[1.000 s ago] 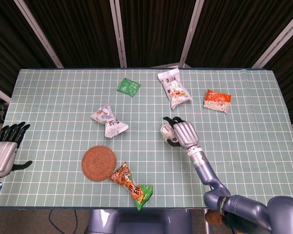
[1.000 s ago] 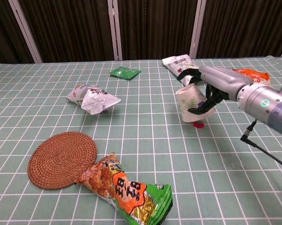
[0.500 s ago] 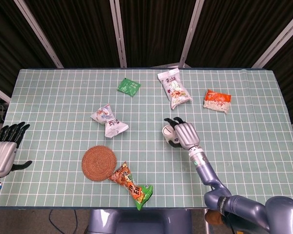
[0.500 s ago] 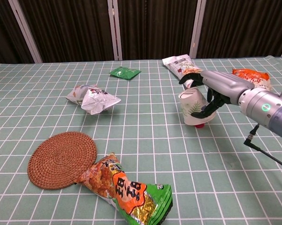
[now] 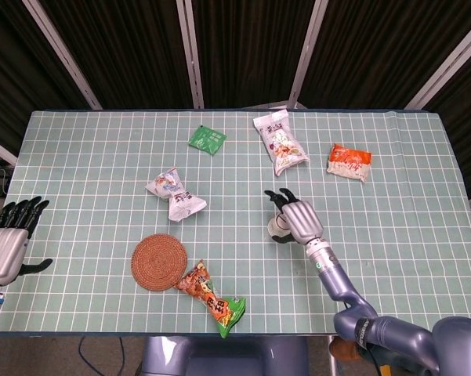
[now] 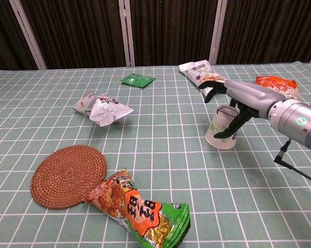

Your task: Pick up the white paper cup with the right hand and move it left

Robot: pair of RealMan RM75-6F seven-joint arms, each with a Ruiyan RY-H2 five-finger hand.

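Right hand (image 6: 237, 103) was over the white paper cup (image 6: 222, 129), fingers open and clear above and behind it w/ thumb at the lower wall; looked like it had let go. In head view the hand (image 5: 298, 219) hid most of the cup (image 5: 277, 228), only a sliver showed at its left edge. Cup stood roughly upright on the table (image 5: 94, 157), mouth down, long axis near vertical w/ slight lean, right of centre, near side of the snack pack (image 5: 280, 143). Left hand (image 5: 8, 243) sat off the table's left edge, fingers spread, holding nothing; partly cut off at frame edge, not seen in chest view.
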